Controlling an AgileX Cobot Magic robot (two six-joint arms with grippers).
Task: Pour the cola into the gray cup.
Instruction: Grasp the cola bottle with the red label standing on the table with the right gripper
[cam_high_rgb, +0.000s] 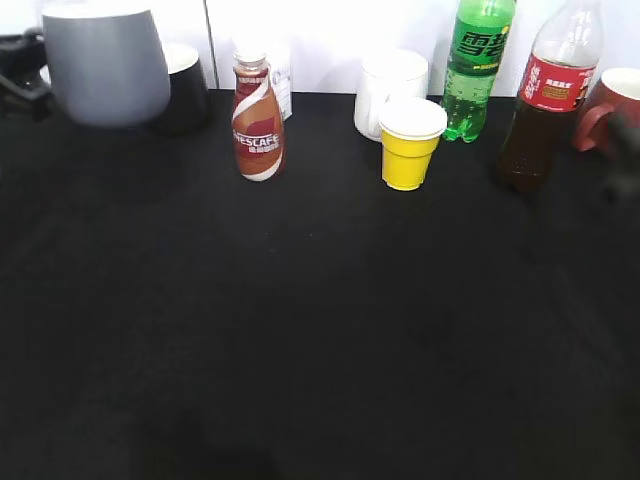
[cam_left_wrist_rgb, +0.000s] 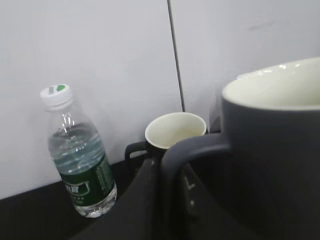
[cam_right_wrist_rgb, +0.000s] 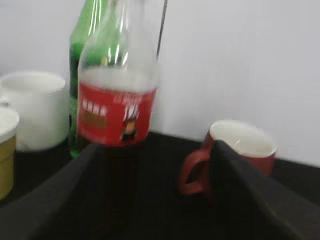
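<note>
Cola (cam_high_rgb: 548, 100) stands far right of the Nescafe bottle (cam_high_rgb: 258, 118), capped it seems, roughly half full of dark liquid. Left of that bottle, the gray cup (cam_high_rgb: 106, 62) looks raised, empty inside, the left gripper (cam_left_wrist_rgb: 165, 200) at its handle; grip unclear. The right gripper (cam_right_wrist_rgb: 150, 200) is spread wide, empty, still to the right of the cola; it should close squarely below the label.

Lighting is bright and even. The white wall (cam_high_rgb: 330, 40) is overexposed in the exterior view. The black worktop (cam_high_rgb: 300, 330) shows almost no shadow detail. The right wrist view is blurred throughout; the cola bottle (cam_right_wrist_rgb: 117, 100) appears soft. The left wrist view is sharper.
</note>
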